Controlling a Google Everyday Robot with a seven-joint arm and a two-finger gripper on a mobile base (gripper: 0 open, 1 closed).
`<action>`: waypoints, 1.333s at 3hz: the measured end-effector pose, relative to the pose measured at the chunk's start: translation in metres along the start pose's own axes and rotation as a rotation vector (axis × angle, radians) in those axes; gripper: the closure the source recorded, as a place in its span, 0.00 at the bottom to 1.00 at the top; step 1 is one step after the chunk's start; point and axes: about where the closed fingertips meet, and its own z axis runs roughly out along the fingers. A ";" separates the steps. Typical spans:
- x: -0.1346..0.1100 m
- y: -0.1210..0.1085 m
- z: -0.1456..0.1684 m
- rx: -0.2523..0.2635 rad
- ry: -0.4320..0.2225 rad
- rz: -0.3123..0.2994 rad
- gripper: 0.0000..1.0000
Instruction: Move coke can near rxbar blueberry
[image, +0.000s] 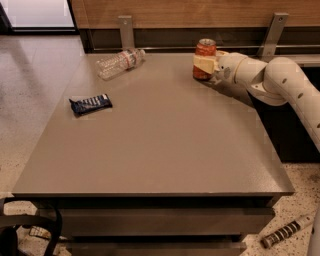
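The red coke can (205, 54) stands upright near the far right of the table (165, 145). My gripper (205, 64) reaches in from the right, and its cream fingers (202, 63) wrap around the can's middle. The rxbar blueberry (90, 104), a flat dark blue wrapper with white lettering, lies on the table's left side, well away from the can.
A clear plastic water bottle (120, 62) lies on its side at the far left of the table. A wooden wall with metal brackets (126, 31) runs behind the table. A ribbed cylinder (286, 231) lies on the floor at the lower right.
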 end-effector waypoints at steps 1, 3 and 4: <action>-0.007 0.014 0.001 -0.008 0.001 -0.013 1.00; -0.023 0.086 -0.008 -0.045 -0.028 -0.061 1.00; -0.017 0.142 -0.004 -0.102 -0.040 -0.092 1.00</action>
